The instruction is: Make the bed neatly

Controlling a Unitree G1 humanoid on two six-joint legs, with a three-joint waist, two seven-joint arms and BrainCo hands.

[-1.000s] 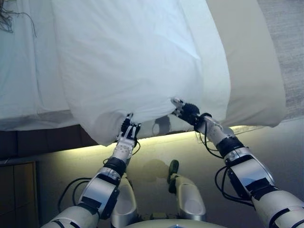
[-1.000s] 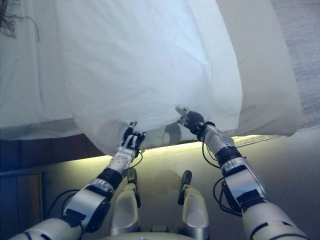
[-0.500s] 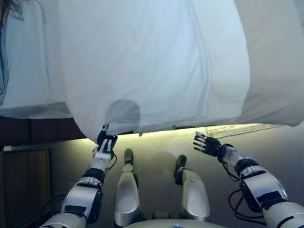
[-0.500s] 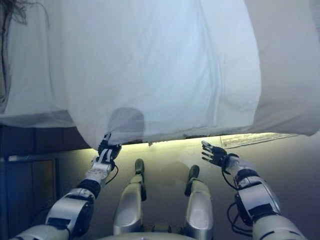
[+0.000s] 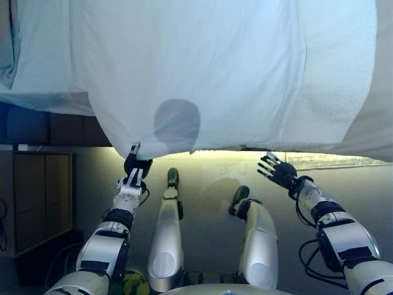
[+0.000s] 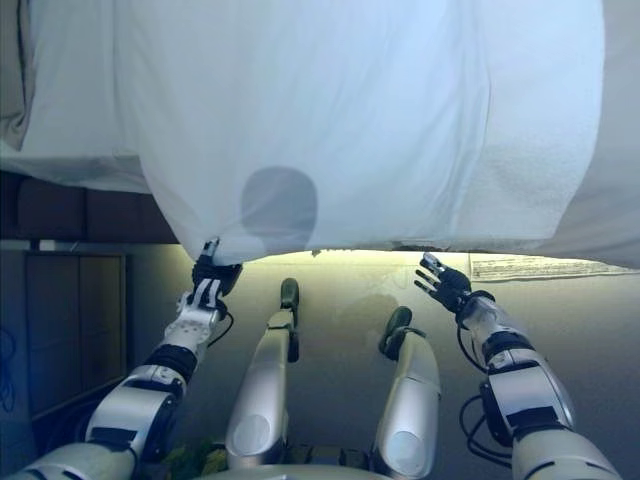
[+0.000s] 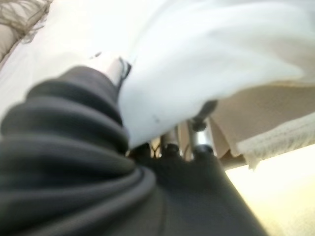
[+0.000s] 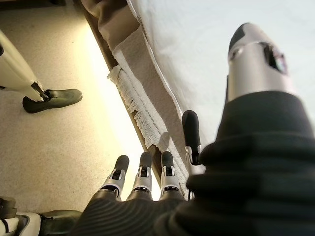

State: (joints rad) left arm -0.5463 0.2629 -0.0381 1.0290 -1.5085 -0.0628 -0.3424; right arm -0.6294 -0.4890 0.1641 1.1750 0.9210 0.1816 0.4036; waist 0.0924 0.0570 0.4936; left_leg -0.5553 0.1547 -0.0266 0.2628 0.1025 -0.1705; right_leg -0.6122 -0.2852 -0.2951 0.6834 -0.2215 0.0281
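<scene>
A white duvet (image 5: 202,67) is lying across the bed (image 5: 37,74) and hanging over its near edge, its lower hem running just above the lit strip of floor (image 5: 209,178) below. The left robot hand (image 5: 136,167) is reaching up to the hem near the duvet's left corner, and its fingers are curling round the cloth there; in the left wrist view the white fabric (image 7: 197,64) is passing between the thumb and the fingers (image 7: 199,135), so this robot hand is grasping the duvet. A small bunched fold is hanging at the pinch point.

The right robot hand (image 5: 277,172) is hovering just below the hem further along the bed, apart from the cloth, with its fingers (image 8: 142,172) spread and straight; it is released and carrying nothing. Past these fingers, the right wrist view is showing a beige layer with a fringed edge (image 8: 133,105) lying beneath the white duvet at the side of the bed.

A wooden cabinet (image 5: 34,196) is standing on the floor by the bed, on the robot's left, well apart from both robot hands.
</scene>
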